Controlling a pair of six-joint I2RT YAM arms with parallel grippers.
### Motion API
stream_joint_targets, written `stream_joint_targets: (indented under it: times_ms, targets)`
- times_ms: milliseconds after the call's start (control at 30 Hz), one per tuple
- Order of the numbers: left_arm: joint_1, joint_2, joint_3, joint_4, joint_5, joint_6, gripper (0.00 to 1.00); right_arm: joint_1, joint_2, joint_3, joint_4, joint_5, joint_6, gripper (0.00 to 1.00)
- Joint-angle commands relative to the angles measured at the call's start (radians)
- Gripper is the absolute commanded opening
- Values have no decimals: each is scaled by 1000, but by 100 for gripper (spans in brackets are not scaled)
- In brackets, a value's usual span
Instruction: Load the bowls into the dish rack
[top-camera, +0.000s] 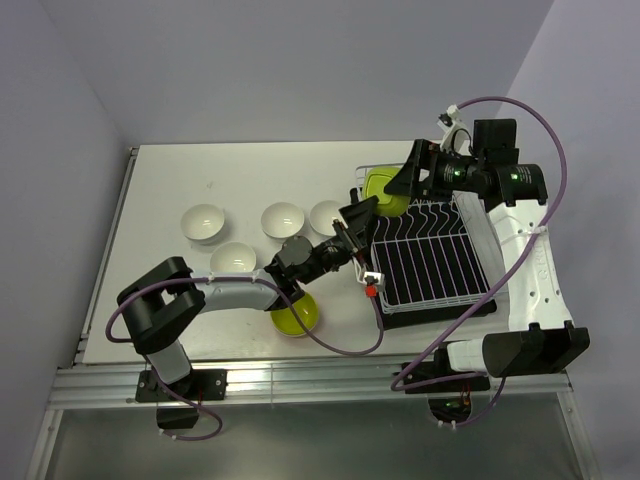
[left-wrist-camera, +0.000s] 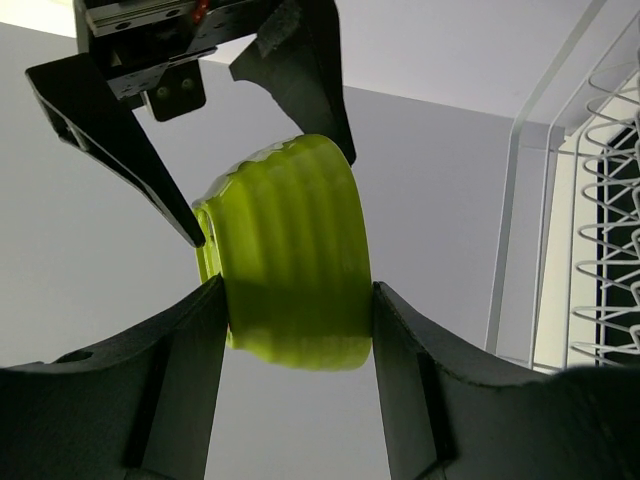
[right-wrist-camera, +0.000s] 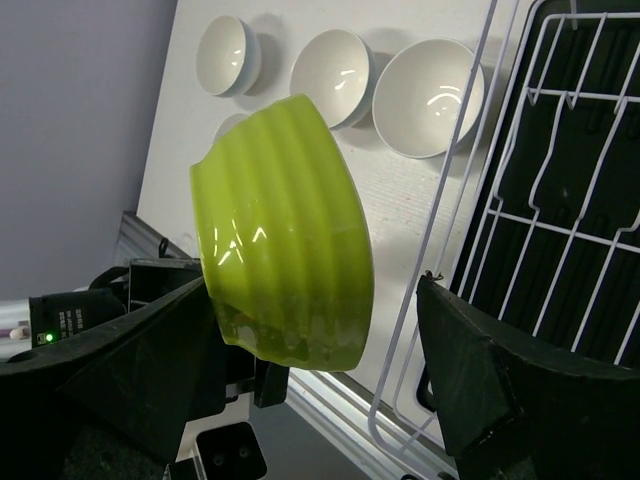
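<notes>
Nearest the arm bases, a second glossy lime-green bowl (top-camera: 295, 316) sits upright on the white tabletop (top-camera: 160, 190), partly under the left arm. Beyond it the left gripper (top-camera: 352, 226) reaches toward the far-left corner of the white wire dish rack (top-camera: 430, 299), which rests on a black tray (top-camera: 440, 314). It is clamped on a ribbed, glossy lime-green bowl (top-camera: 384, 190), held on edge in the air just over that corner. The right gripper (top-camera: 405, 182) meets it from the far side, jaws apart and straddling the same bowl. The step in hand looks like a handover above the rack. The next move would call for the right jaws to close firmly on the bowl before the left lets go. The bowl would then go down on edge between the wavy prongs. The left wrist view adds what the top view hides: both left fingers (left-wrist-camera: 195, 350) press against the bowl's ribbed wall, with the right fingers spread about its rim. The right wrist view shows a clear gap between the bowl and one right finger (right-wrist-camera: 490, 390), so that side has no grip yet. Farther back, four round white bowls (top-camera: 282, 220) stand on the tabletop left of the rack. No orange bowl shows in any view.
</notes>
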Motion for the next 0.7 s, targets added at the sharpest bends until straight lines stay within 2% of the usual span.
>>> stream_joint_targets:
  times_ms: [0, 233, 333, 367, 433, 667]
  targets:
    - [-8, -31, -4, 20, 17, 36, 0, 13, -29, 31, 20, 26, -15, 87]
    - [-8, -23, -1, 3, 14, 53, 0, 20, -38, 28, 24, 22, -26, 78]
    - [-8, -20, 0, 0, 14, 64, 0, 25, -37, 20, 26, 16, -32, 68]
    - [-8, -19, -1, 1, 15, 64, 0, 25, -37, 18, 28, 13, -35, 61]
    - [-10, -20, 0, -3, 15, 65, 0, 25, -35, 15, 29, 13, -36, 57]
    - [-12, -14, -1, 26, -11, 50, 1, 25, -29, 18, 35, 5, -44, 19]
